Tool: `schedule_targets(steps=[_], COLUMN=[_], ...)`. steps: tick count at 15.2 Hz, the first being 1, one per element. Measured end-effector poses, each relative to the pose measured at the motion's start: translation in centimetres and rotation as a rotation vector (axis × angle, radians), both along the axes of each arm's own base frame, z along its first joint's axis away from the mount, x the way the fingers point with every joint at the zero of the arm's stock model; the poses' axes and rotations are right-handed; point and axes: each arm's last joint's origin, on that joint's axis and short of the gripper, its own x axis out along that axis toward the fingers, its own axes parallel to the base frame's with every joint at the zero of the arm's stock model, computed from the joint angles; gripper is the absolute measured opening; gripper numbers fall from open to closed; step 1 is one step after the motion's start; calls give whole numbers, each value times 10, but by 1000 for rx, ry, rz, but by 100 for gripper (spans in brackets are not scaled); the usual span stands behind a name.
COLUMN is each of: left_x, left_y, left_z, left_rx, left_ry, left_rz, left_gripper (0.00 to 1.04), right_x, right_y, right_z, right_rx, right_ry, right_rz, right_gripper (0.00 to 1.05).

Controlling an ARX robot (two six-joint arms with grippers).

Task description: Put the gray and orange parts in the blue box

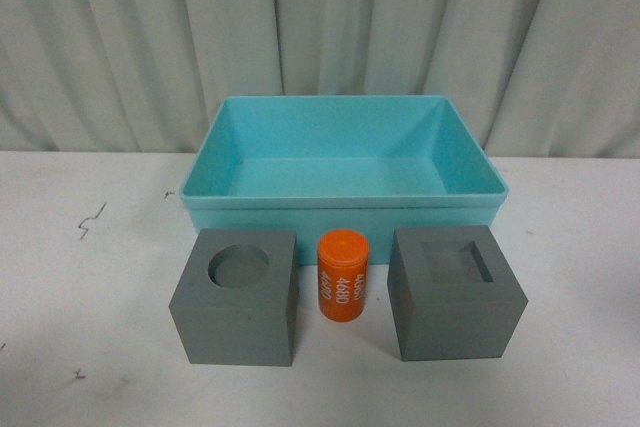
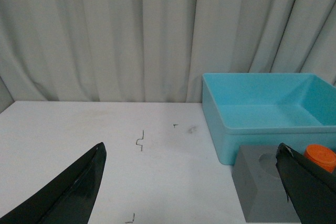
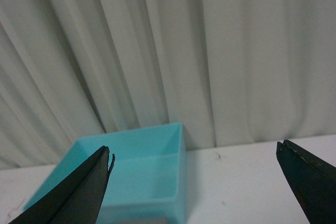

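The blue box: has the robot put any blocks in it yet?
Nothing done: the light turquoise plastic box looks empty. The left gripper and right gripper are open, holding nothing. Still to go: the round-recessed gray cube, orange cylinder and square-recessed gray cube, all outside it.

The blue box point(image 1: 340, 197) looks like smooth, faintly shiny plastic. The round-recess gray cube point(image 1: 235, 322) and square-recess gray cube point(image 1: 455, 322) are matt; the orange cylinder point(image 1: 342, 282) is smooth. My bench point(image 1: 90, 287) is matt white, the curtain point(image 1: 120, 37) cloth. My left end effector point(image 2: 190, 147) has dark glossy fingers point(image 2: 73, 198).
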Motion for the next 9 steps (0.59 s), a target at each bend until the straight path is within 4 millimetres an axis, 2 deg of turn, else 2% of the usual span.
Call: schedule_targets(steps=[1, 3, 5, 6, 7, 9], left_x=[0, 0, 0, 0, 0, 0], left_y=[0, 0, 0, 0, 0, 0], left_z=[0, 0, 0, 0, 0, 0], left_rx=[0, 0, 0, 0, 0, 0], left_ry=[0, 0, 0, 0, 0, 0], left_rz=[0, 0, 0, 0, 0, 0], left_gripper=[98, 98, 98, 98, 98, 98], right_x=[29, 69, 128, 152, 158, 155], right_y=[5, 13, 25, 35, 41, 55], right_z=[8, 1, -23, -37, -51, -89], right_rx=[18, 29, 16, -3, -18, -39], right_ry=[50, 206, 496, 639, 723, 910], right_rz=[19, 24, 52, 91, 104, 178], right_gripper=[98, 98, 98, 98, 98, 98])
